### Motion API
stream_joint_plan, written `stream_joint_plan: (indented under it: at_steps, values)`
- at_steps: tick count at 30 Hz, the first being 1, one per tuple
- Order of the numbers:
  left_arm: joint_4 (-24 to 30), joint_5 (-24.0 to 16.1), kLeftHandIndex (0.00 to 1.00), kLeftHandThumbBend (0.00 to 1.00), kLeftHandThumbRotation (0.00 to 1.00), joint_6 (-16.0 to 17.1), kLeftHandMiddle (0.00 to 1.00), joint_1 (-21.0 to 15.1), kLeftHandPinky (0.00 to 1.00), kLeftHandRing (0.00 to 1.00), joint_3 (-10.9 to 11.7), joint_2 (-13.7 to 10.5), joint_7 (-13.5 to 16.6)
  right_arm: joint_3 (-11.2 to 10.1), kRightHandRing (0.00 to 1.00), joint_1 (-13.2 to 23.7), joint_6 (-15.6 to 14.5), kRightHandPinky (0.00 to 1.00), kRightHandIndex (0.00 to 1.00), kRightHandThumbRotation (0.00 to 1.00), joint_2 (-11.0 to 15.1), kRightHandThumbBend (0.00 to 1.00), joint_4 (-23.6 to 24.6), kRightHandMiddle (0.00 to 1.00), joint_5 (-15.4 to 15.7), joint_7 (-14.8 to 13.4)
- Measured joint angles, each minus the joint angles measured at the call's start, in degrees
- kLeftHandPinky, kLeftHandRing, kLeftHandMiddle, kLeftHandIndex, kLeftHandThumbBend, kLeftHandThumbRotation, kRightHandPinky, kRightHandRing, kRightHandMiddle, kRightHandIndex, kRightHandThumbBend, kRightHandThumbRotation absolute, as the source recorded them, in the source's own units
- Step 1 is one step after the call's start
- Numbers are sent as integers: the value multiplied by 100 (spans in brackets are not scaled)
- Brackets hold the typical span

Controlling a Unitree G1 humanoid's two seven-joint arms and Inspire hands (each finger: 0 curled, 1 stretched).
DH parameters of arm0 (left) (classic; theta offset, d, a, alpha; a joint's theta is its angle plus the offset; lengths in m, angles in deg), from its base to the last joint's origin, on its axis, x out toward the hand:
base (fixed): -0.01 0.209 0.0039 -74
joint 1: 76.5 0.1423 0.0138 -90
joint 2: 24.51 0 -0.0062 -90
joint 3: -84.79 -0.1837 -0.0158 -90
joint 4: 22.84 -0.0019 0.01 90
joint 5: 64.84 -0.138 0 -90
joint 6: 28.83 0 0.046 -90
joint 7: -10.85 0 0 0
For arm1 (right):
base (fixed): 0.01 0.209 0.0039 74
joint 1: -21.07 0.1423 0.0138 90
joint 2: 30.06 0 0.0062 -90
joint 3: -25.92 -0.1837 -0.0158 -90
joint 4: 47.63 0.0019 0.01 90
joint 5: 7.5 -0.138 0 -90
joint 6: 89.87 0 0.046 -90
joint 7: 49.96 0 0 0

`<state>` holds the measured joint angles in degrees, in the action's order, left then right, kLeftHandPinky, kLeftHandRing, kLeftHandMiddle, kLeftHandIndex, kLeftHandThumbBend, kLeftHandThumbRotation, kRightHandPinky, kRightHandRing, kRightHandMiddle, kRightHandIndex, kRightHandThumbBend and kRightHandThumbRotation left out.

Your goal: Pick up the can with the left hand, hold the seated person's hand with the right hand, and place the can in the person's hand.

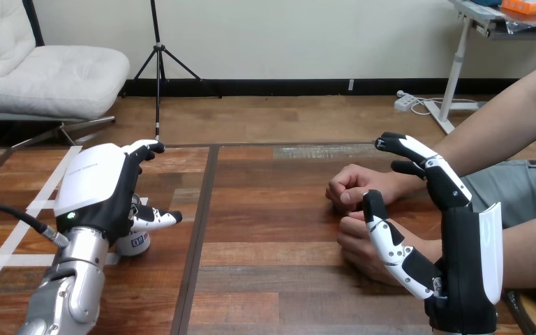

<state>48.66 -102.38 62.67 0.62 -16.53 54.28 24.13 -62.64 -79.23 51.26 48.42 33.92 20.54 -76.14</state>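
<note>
Left hand point(101, 192) is open, fingers loosely extended and thumb sticking out sideways, not clamped on anything. Its palm sits right over the can point(134, 243), which stands upright on the table point(272, 279) and is mostly hidden behind that hand. Can't tell if the palm touches the can. Right hand point(464, 272) is well right of the can, also open, fingers and thumb curved in a C shape. The person's two hands point(352, 187) rest on the table right of the can, loosely closed. The right hand's thumb overlaps the nearer one; contact unclear.
</note>
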Motion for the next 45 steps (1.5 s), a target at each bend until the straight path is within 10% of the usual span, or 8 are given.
stream_joint_plan:
  at_steps: [45]
  values:
    - [23, -248, 83, 84, 17, -235, 92, 164, 79, 87, 58, -23, 165, -1, 77, 3, 0, 69, 71, 27, 0, 32, -66, 79, 9, -34]
